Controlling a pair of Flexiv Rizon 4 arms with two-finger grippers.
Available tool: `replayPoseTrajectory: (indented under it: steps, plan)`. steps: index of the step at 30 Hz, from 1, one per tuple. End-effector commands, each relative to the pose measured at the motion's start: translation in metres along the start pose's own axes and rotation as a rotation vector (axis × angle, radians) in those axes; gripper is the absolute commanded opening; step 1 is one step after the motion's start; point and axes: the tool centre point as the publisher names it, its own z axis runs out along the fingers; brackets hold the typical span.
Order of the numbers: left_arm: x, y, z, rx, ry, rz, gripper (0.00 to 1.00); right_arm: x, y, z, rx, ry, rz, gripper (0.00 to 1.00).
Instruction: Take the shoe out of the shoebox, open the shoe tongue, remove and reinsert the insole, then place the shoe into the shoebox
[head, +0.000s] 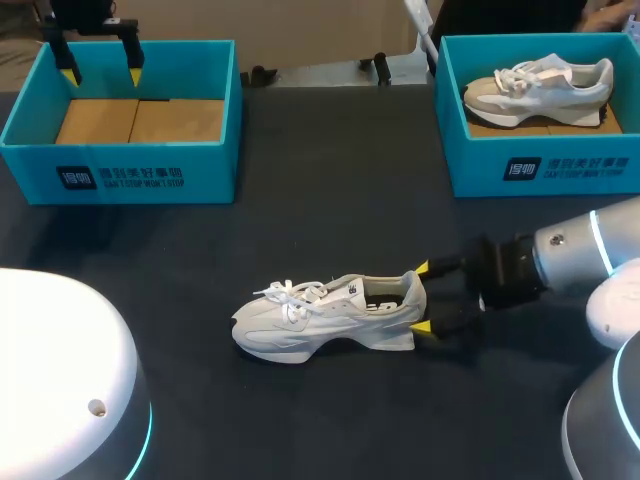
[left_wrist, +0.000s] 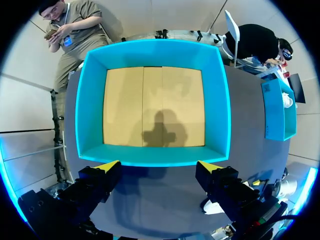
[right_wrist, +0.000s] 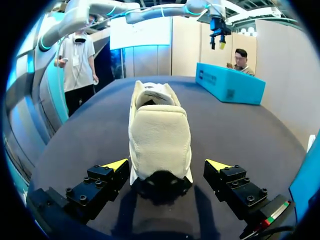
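A white sneaker (head: 325, 315) lies on its sole on the dark table, toe to the left, heel to the right. My right gripper (head: 423, 297) stands open at the heel, one yellow tip on each side, neither touching. In the right wrist view the shoe's heel (right_wrist: 160, 140) sits between the open fingers of my right gripper (right_wrist: 170, 165). My left gripper (head: 101, 63) hangs open above the empty teal shoebox (head: 190, 160) at the back left. The left wrist view looks down past my left gripper (left_wrist: 159, 165) into that shoebox (left_wrist: 90, 100) with its bare cardboard floor.
A second teal shoebox (head: 480, 160) at the back right holds another white and beige sneaker (head: 540, 90). My left arm's white base (head: 60, 370) fills the front left corner.
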Motion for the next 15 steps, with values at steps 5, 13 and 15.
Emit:
replayPoseTrajectory:
  steps: [5,13,15]
  plan:
    - [0.000,0.000,0.000,0.000,0.000,0.000,1.00,0.006,-0.002,0.022,-0.013,0.005,0.005,1.00]
    - [0.000,0.000,0.000,0.000,0.000,0.000,1.00,0.007,0.001,0.034,-0.025,0.011,0.001,1.00]
    - [0.000,0.000,0.000,0.000,0.000,0.000,1.00,0.006,0.001,0.036,-0.027,0.013,-0.001,1.00]
